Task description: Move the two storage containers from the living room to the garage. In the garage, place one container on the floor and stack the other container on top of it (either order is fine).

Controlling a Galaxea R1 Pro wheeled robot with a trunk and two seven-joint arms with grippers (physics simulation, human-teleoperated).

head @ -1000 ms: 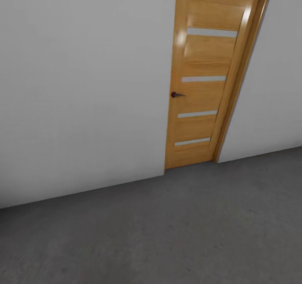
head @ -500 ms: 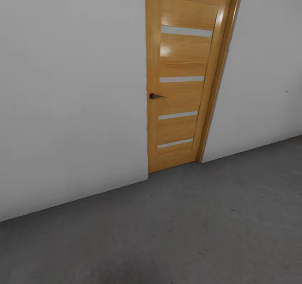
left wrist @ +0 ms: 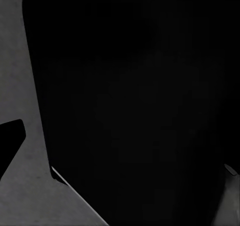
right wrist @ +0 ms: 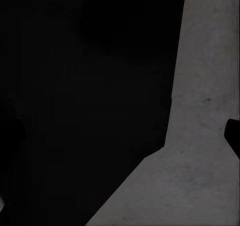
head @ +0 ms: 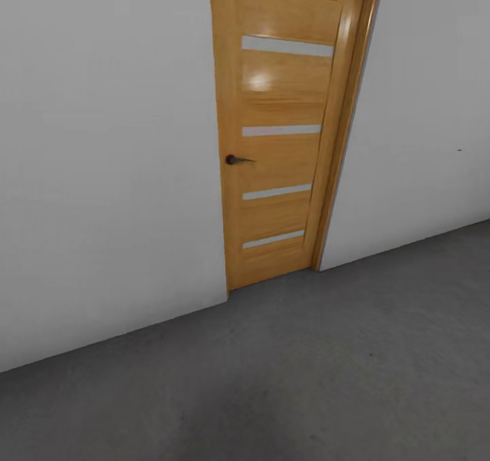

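Observation:
The two storage containers are out of view. In the head view I face a pale grey wall [head: 102, 175] of the garage, with the dark grey speckled concrete floor [head: 306, 379] below it. Both wrist views look down past a large black mass close to the camera. Beside it lies a strip of the same concrete floor [left wrist: 20, 196] [right wrist: 210, 86]. A dark fingertip can be made out at the left edge of the left wrist view and at the right edge of the right wrist view.
A shut orange-brown wooden door [head: 282, 141] with several pale horizontal strips and a dark lever handle [head: 235, 160] stands in the wall ahead, slightly right of centre. More grey wall [head: 422, 141] continues to its right. Open concrete stretches in front of me.
The whole head picture has shifted: the door sits further left in the frame than a second ago, so the camera has turned or moved rightward. Nothing in the room itself has moved.

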